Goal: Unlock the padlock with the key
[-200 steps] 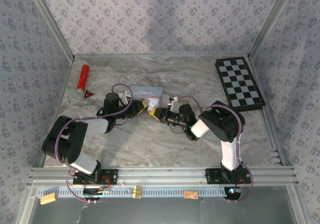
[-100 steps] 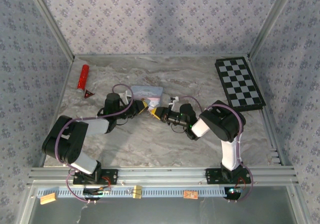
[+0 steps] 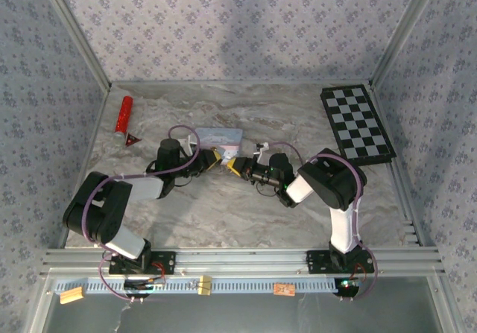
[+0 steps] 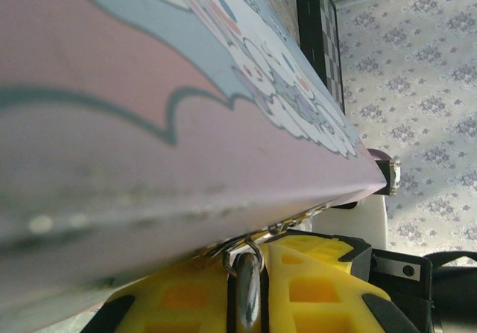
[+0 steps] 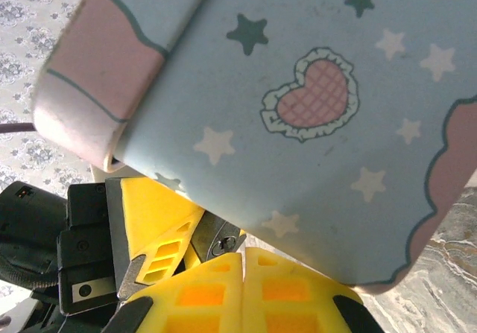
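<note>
The light-blue cartoon tin lies mid-table, with both grippers meeting at its near edge. My left gripper is shut on the tiny padlock: the silvery shackle sits pinched between the yellow fingers, threaded through a thin wire ring under the tin's pink side. The padlock's dark body with its round keyhole sits just past my right gripper, which is shut. Its pads press together and the key is hidden between them. The left gripper's yellow finger is beside it, under the tin.
A folded chessboard lies at the back right, and a red tube-like object at the back left. Patterned walls and metal rails enclose the marbled table.
My right gripper has hardly moved. The left gripper has hardly moved.
</note>
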Available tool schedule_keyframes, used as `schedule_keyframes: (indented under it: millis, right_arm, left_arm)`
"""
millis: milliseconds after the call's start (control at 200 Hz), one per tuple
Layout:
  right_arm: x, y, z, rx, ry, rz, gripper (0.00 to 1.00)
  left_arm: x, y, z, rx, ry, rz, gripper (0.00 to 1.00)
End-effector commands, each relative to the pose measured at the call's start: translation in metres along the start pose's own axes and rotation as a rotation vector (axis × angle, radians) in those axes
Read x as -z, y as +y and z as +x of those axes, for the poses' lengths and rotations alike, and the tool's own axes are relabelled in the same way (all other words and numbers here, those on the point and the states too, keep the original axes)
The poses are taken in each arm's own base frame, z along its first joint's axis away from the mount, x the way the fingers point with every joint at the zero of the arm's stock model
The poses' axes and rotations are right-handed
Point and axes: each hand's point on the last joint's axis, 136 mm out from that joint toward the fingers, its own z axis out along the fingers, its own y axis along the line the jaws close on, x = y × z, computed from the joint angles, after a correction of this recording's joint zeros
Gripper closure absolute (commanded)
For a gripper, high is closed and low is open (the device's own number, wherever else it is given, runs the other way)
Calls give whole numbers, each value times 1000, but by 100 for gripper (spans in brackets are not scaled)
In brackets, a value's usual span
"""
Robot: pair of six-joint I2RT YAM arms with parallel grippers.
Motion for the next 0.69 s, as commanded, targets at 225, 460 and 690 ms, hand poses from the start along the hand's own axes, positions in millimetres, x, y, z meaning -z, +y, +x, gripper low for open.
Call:
schedule_keyframes:
  millis: [225,460,690]
  right_arm:
    - [-16,20,-5,28,-43,-54,100]
    - [-14,19,-4,22,-48,-50,100]
    - [-18,23,2,20,-40,-57,100]
  left_arm:
    - [-8,-75,31,-84,65,178,100]
    - [-7,-79,30,-76,50,193,100]
    - [-10,-86,30,-71,57,223,100]
